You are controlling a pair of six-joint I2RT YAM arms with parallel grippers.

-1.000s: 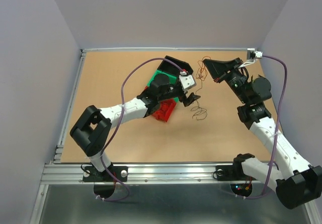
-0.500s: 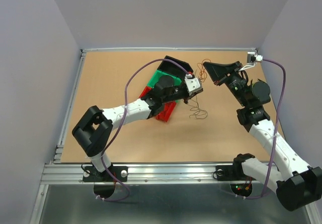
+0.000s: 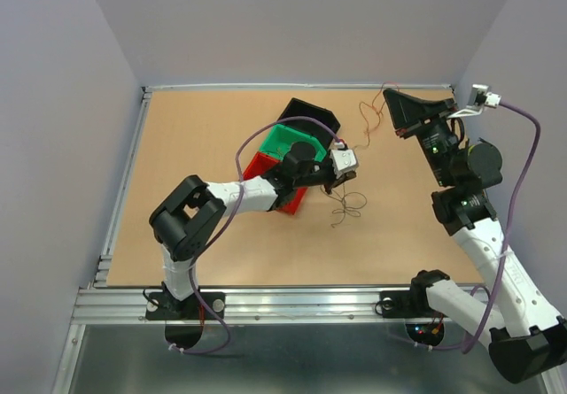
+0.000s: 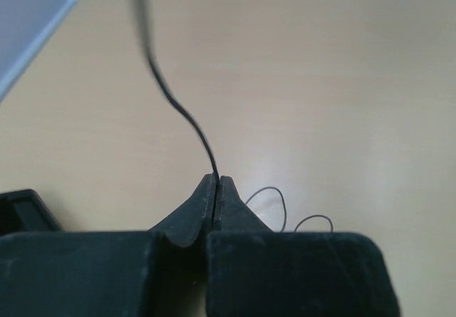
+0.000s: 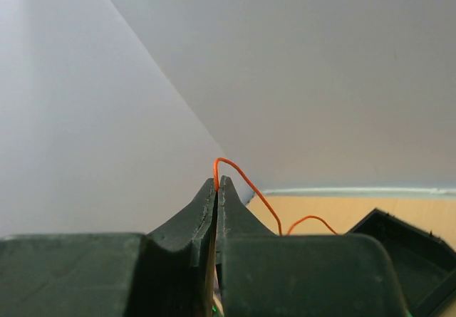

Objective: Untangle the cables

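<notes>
Above the bench (image 3: 204, 137), with the left pincer (image 4: 216, 185) clamped on the black cable (image 4: 191, 120) and the right pincer (image 5: 217, 185), high near the far corner, clamped on the orange cable (image 5: 258, 194), draw apart slowly and evenly; ease off at any snag. Note thin, wiry, kinked strands, with slack loops (image 3: 347, 204) lying tangled on the bench between both pincers.

Orange cable (image 5: 246, 179) — black cable (image 4: 177, 106) (green bin (image 3: 295, 141))
</notes>
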